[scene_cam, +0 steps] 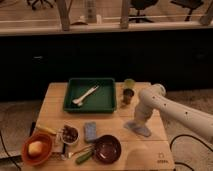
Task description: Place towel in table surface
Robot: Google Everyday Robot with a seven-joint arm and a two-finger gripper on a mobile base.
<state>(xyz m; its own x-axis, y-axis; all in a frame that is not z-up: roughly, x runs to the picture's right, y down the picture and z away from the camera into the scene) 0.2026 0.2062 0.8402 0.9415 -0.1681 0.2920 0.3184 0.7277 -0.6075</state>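
The towel is a flat grey-blue cloth lying on the right part of the light wooden table surface. The white arm comes in from the right and bends down over it. My gripper points down at the towel's upper edge and seems to touch it. A small dark logo marks the table's front right corner.
A green tray holding a white utensil stands at the back. Two cups stand right of it, close to the arm. A blue sponge block, a dark bowl, a small bowl and an orange bowl lie front left.
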